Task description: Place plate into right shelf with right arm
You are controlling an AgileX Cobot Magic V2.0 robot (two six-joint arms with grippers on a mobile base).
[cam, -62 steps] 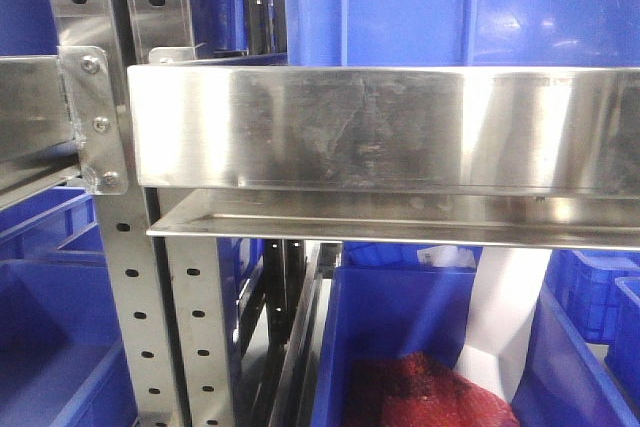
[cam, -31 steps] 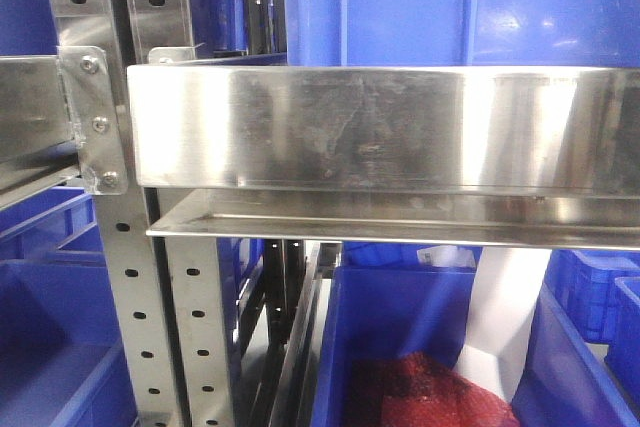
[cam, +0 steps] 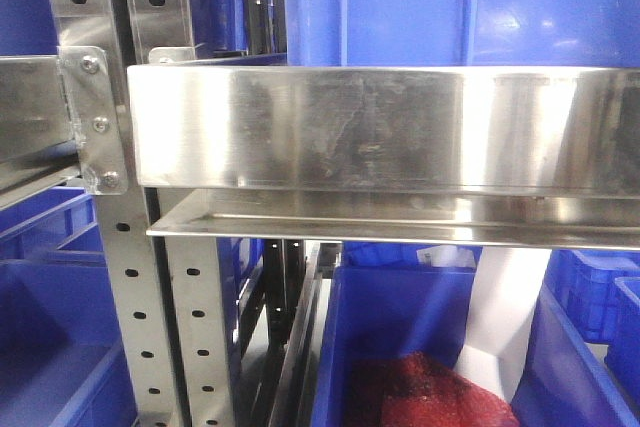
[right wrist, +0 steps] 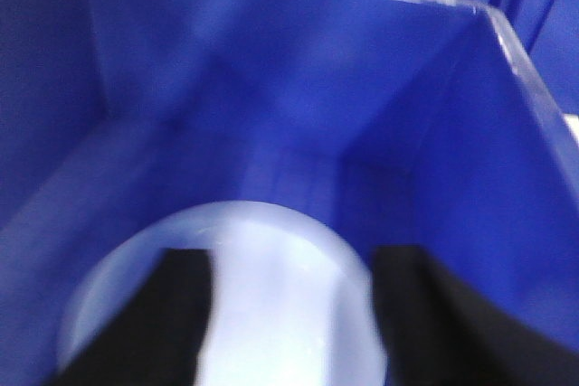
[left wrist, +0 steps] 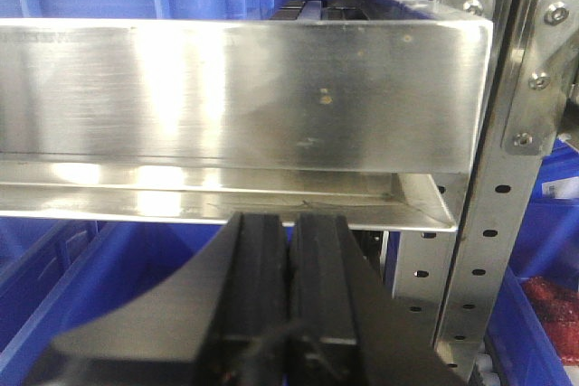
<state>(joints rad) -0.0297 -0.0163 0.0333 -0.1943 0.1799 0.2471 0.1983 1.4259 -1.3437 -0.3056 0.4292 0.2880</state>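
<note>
Looking through the right wrist camera, I see the right claw (right wrist: 285,314) spread open, the plate (right wrist: 262,296) lying between its fingers inside a blue bin (right wrist: 271,88). My left claw (left wrist: 289,250) is clenched empty, just below the shelf rail (left wrist: 244,97).

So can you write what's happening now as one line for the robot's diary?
right pincer: over plate, inside blue bin, grip unclear | left pincer: shut, empty, facing steel shelf rail

The right shelf (cam: 380,127) rail spans above a blue bin (cam: 400,317) holding red mesh (cam: 430,397).
</note>
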